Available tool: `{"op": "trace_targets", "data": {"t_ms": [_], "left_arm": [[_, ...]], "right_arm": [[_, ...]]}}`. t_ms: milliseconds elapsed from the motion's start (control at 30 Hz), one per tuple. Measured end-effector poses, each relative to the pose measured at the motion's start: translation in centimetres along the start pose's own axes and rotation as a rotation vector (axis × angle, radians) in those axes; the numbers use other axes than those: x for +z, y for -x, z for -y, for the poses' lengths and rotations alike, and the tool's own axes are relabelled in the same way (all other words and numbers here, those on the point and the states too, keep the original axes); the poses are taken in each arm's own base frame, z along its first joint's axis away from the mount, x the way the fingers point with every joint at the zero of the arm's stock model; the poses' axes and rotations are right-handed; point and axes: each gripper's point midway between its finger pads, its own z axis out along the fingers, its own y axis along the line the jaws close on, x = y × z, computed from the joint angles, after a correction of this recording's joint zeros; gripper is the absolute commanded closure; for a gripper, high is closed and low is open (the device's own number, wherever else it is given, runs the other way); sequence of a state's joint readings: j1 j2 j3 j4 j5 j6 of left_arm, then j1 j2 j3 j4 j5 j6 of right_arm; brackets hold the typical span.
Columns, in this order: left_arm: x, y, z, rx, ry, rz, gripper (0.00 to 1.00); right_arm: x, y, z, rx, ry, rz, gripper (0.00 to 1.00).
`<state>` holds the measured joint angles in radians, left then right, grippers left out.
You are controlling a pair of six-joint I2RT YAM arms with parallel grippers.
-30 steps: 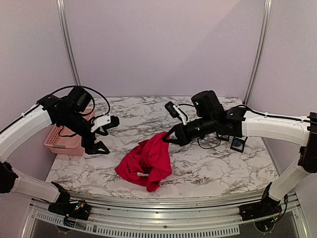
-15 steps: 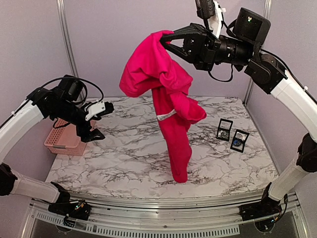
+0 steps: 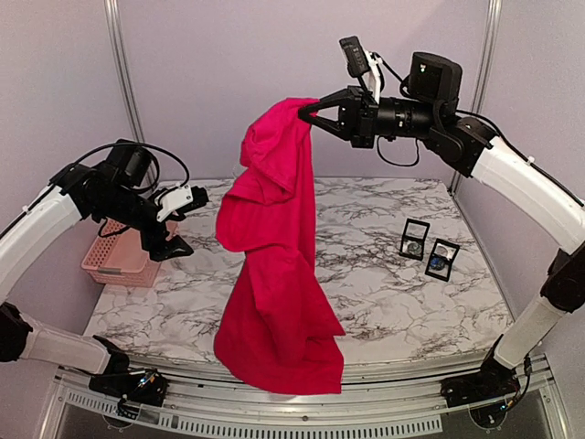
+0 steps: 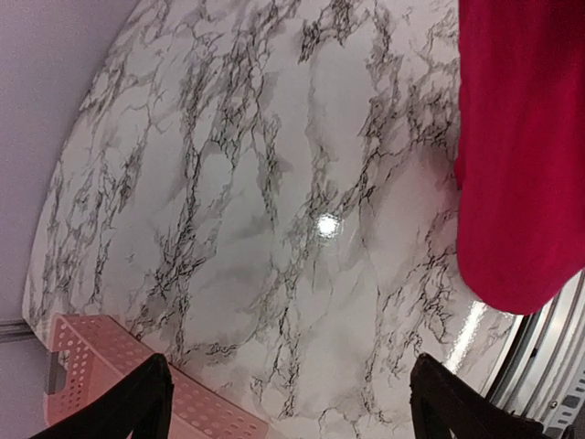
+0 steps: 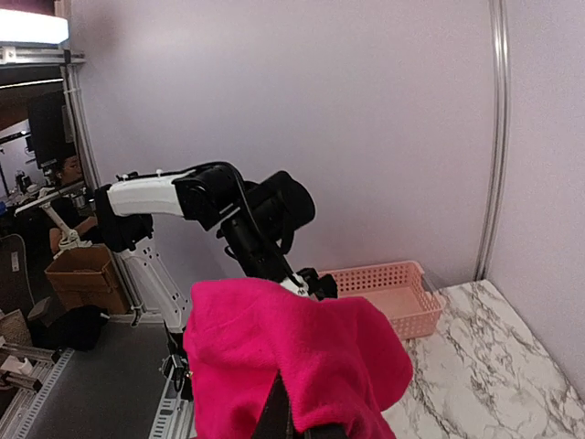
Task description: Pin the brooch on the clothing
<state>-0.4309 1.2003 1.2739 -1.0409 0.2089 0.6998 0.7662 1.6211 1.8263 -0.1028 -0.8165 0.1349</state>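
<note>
The red T-shirt (image 3: pixel 274 274) hangs full length from my right gripper (image 3: pixel 306 114), which is shut on a bunch of its fabric high above the table's middle. The hem drapes past the table's front edge. The shirt also shows in the right wrist view (image 5: pixel 292 357), folded over the right gripper (image 5: pixel 294 422), and at the right edge of the left wrist view (image 4: pixel 521 155). My left gripper (image 3: pixel 187 222) is open and empty above the table's left side, well left of the shirt (image 4: pixel 292 412). Two small black open boxes (image 3: pixel 416 240) (image 3: pixel 441 260) lie at right; the brooch itself cannot be made out.
A pink plastic basket (image 3: pixel 114 261) stands at the table's left edge beneath my left arm. It also shows in the left wrist view (image 4: pixel 91 366) and the right wrist view (image 5: pixel 384 297). Marble tabletop (image 3: pixel 384 302); metal rail along the front edge.
My right gripper lifted the shirt from a heap on the table to high in the air. The shirt has since unfurled and hangs longer. My left arm has barely moved.
</note>
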Motion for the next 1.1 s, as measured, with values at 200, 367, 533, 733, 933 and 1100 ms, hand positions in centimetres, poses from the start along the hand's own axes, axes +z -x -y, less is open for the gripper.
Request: {"op": "trace_targets", "data": {"t_ms": [200, 367, 533, 733, 933, 1100], "left_arm": [[1.6, -0.2, 0.3, -0.024, -0.04, -0.007, 0.1], [3.4, -0.6, 0.8, -0.038, -0.068, -0.031, 0.1], [6.3, -2.1, 4.2, 0.011, -0.153, -0.099, 0.1], [9.2, -3.1, 7.5, 0.097, -0.214, -0.171, 0.12], [13.0, -1.9, 8.2, 0.184, -0.197, -0.2, 0.13], [16.7, -0.2, 7.3, 0.226, -0.131, -0.208, 0.14]], "right_arm": [[-5.6, -7.3, 8.7, 0.259, -0.277, -0.095, 0.91], [-10.9, -12.3, 16.7, 0.461, -0.583, -0.149, 0.23], [-15.4, -22.9, 23.5, 0.67, -0.866, -0.34, 0.24], [-19.4, -32.7, 20.9, 0.791, -1.047, -0.61, 0.42], [-17.1, -33.2, 13.9, 0.787, -0.882, -0.652, 0.48], [-14.9, -34.1, 14.1, 0.821, -0.8, -0.632, 0.48]]}}
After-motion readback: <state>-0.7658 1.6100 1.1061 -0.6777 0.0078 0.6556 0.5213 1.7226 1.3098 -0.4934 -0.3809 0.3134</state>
